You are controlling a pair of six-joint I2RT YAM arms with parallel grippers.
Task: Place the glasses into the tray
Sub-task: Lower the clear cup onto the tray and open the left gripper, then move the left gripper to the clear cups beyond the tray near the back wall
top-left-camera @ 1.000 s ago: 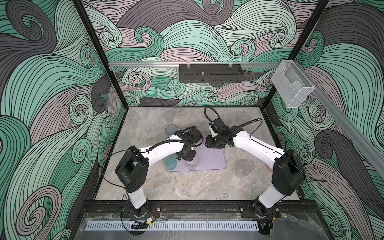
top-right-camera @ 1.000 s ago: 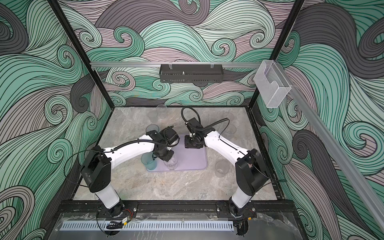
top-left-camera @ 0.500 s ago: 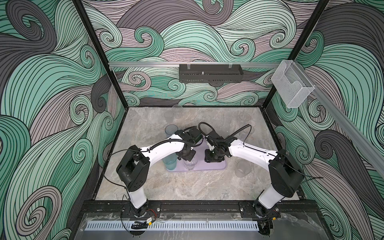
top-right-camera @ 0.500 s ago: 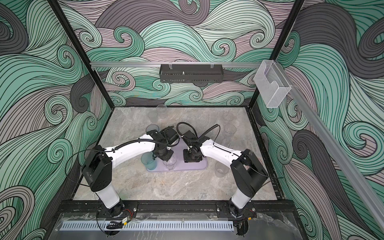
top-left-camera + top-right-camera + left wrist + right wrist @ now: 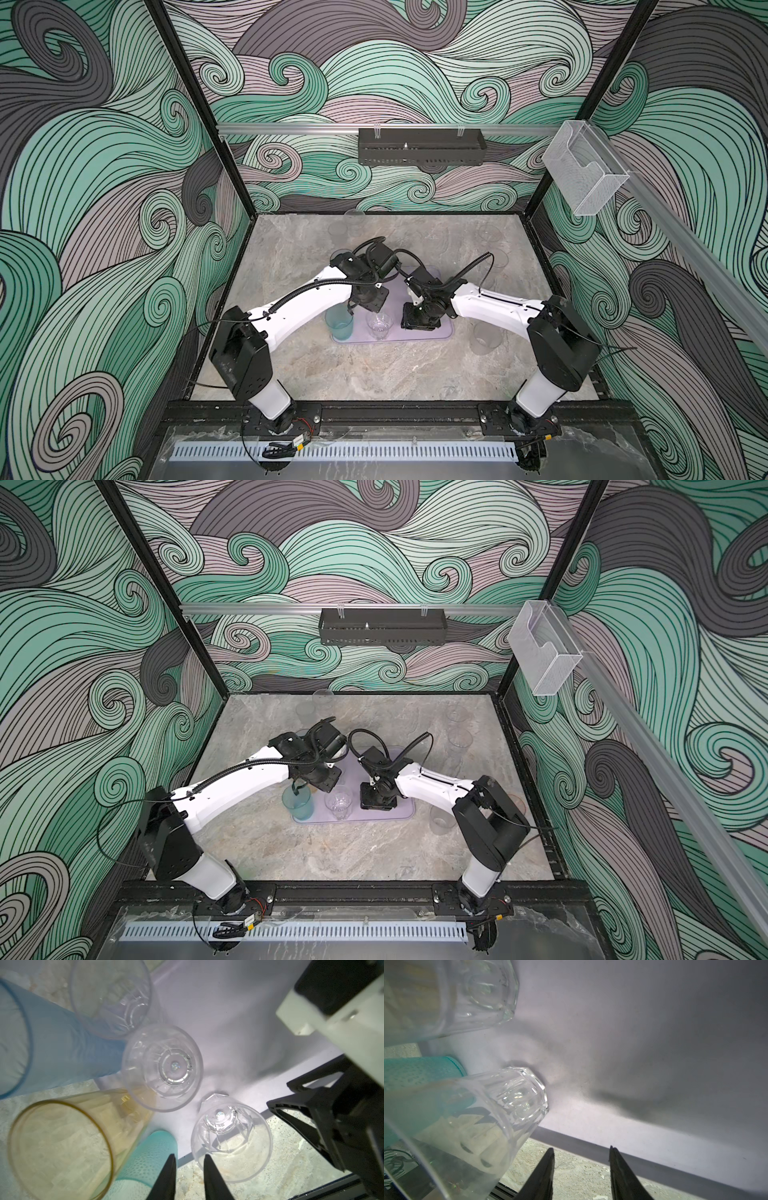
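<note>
Glasses (image 5: 164,1066) are collecting at one end of the flat lavender plastic tray (image 5: 654,1032), where the left claw (image 5: 189,1156) is opening off a small clear faceted glass (image 5: 230,1142) now standing there, while the right claw (image 5: 581,1148) is hovering open, empty, above the tray.

The grey marbled tabletop (image 5: 374,374) fills the lower middle in both top views. A lavender tray (image 5: 444,332) lies flat at its centre. A frosted cup (image 5: 484,338) stands just right of the tray, and faint clear glasses (image 5: 490,232) stand toward the tabletop's upper right.
</note>
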